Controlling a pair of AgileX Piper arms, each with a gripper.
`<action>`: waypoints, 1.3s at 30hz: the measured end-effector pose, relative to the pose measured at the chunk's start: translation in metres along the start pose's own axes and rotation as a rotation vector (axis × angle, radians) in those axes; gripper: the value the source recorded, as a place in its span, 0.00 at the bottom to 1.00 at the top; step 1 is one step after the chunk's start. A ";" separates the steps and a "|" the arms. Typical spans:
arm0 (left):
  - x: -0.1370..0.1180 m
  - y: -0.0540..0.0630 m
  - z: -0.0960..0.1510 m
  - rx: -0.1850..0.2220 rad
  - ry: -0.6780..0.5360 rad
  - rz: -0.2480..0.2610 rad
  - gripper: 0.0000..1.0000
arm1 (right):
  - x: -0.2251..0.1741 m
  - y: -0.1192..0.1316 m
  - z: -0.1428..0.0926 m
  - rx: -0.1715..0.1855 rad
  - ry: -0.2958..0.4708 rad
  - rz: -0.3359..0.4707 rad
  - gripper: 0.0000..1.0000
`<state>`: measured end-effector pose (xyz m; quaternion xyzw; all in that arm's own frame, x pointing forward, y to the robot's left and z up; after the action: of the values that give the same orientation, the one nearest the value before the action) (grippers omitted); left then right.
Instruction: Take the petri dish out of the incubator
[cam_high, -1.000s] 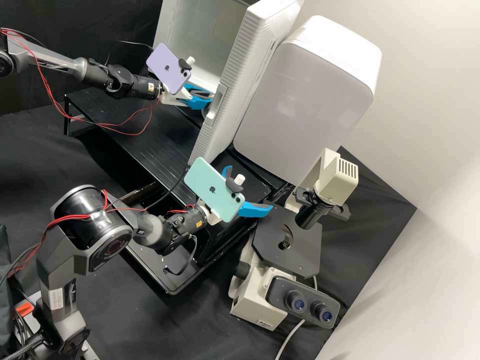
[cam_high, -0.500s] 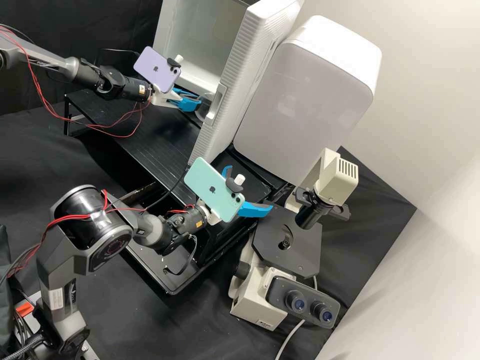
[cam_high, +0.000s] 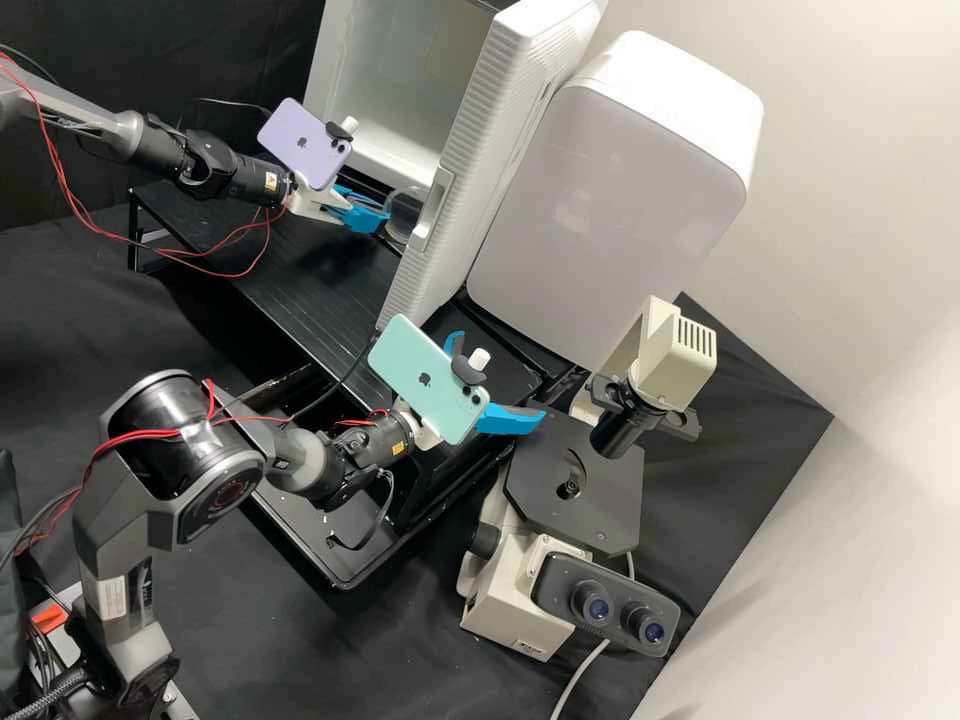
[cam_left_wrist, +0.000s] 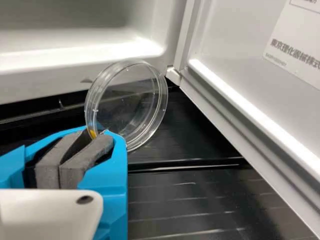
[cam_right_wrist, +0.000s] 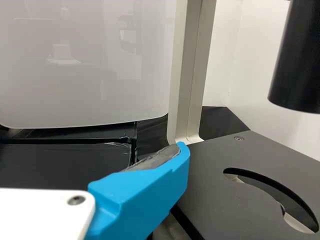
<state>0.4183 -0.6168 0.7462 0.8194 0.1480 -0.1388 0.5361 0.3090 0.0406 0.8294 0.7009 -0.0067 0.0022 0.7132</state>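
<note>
Your left gripper (cam_high: 365, 217) has drawn back to the left and slightly down over the last second, with its pads clamped on the rim of the clear petri dish (cam_left_wrist: 127, 102). The dish now hangs tilted just outside the open incubator (cam_high: 400, 80), over the black shelf (cam_high: 300, 280). Your right gripper (cam_high: 497, 382) is unmoved at centre frame, fingers apart.

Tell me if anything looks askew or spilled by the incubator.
The petri dish is tilted up on edge, pinched at its rim by the left gripper, just outside the open incubator. It looks empty, and I see nothing spilled or broken.
</note>
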 end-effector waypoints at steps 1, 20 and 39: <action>0.000 -0.001 0.000 0.001 0.000 -0.005 0.00 | 0.000 0.000 0.000 0.000 0.000 0.000 1.00; -0.002 -0.009 0.000 0.006 -0.016 -0.039 0.00 | 0.000 0.000 0.000 0.000 0.000 0.000 1.00; -0.003 -0.003 -0.007 -0.025 -0.009 -0.032 0.00 | 0.000 0.000 0.000 0.000 0.000 0.000 1.00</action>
<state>0.4150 -0.6095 0.7475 0.8094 0.1605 -0.1492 0.5449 0.3090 0.0406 0.8294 0.7009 -0.0067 0.0022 0.7132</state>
